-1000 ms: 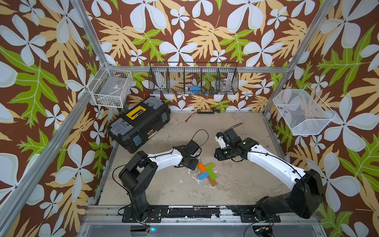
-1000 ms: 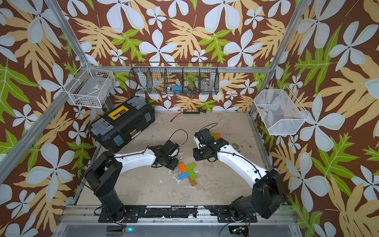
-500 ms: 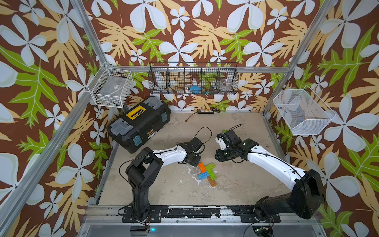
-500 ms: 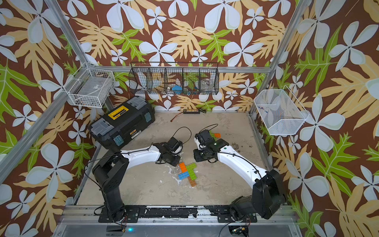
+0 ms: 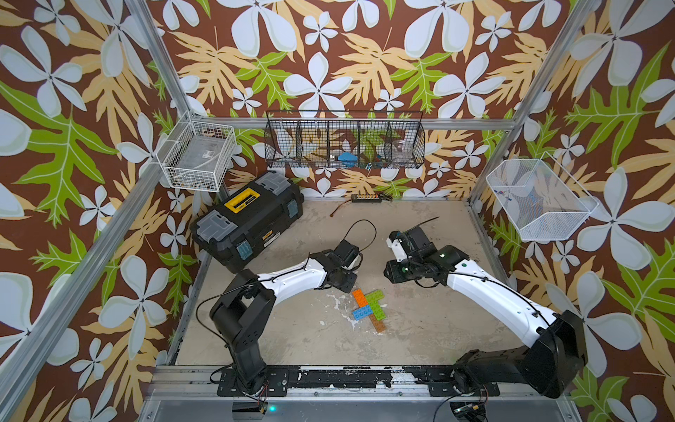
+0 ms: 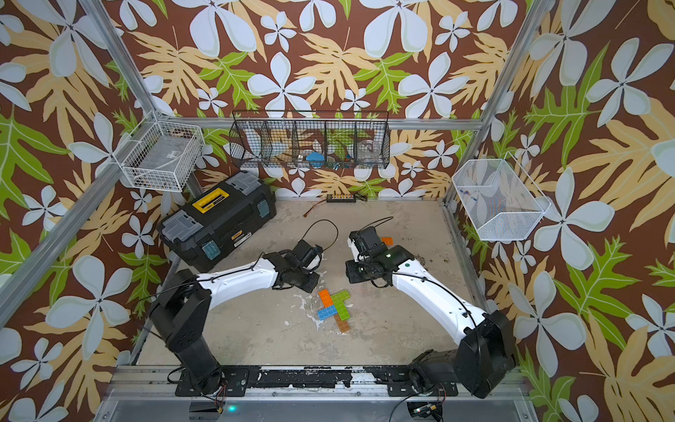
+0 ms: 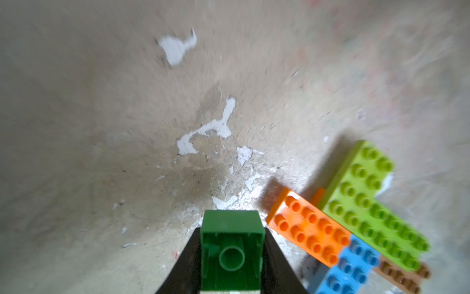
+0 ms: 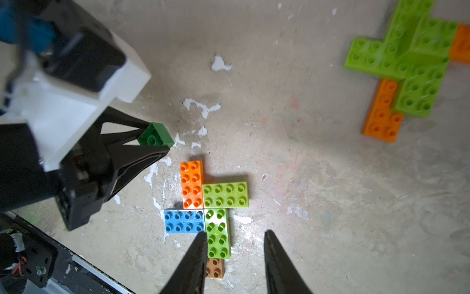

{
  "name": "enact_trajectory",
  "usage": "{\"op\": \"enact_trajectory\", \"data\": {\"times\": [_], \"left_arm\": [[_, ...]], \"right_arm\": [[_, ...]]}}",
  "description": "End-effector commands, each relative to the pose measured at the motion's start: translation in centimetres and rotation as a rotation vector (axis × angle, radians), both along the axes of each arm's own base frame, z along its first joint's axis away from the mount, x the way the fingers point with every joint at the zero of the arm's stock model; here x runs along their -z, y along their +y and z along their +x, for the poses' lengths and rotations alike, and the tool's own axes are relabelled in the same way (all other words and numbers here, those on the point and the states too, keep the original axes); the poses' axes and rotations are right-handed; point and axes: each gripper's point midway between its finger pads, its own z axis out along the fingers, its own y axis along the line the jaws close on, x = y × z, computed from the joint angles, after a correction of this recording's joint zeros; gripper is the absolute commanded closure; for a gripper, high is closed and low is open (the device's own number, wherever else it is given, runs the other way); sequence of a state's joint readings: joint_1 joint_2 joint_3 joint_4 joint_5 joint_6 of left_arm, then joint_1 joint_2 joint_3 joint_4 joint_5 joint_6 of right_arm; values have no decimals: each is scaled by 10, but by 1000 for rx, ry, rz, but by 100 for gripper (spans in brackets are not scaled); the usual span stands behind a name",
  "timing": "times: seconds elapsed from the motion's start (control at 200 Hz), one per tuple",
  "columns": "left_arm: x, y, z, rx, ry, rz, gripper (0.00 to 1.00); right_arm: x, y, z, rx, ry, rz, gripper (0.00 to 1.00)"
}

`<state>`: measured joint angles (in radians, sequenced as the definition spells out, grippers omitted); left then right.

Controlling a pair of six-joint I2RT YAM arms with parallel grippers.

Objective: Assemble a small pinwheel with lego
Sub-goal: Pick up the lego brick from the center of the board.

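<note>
L gripper [image 8: 155, 142] clamped on dk-green square [image 7: 231, 254], off the table [image 5: 292, 339], just beside pinwheel [image 5: 369, 308] lying flat there. R gripper [image 8: 235, 233] open, empty, over lime blade [image 8: 218, 234]. Risks: fingertip-only pinch, so square may twist on press-down; pinwheel unbraced, could skid or split.

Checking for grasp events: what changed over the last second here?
The left end effector edged slightly away from the pinwheel and now clamps a dark green square brick; the earlier views are too small to show the closing. The right end effector, open, the pinwheel and toolbox stayed put.
</note>
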<state>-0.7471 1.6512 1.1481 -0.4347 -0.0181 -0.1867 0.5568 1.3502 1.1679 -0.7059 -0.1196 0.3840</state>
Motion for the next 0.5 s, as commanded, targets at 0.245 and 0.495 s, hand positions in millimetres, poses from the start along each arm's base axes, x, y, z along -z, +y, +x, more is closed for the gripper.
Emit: {"op": "enact_trajectory", "data": {"times": [0.245,0.495], "left_arm": [[-240,9,-19,86,-727,-593,100],[-290,36,-74,316,-1222,-673,100]], "right_arm": [[-138,1,18,79,-412,270,26],[-192,18,-4,-27,-472,497,12]]}}
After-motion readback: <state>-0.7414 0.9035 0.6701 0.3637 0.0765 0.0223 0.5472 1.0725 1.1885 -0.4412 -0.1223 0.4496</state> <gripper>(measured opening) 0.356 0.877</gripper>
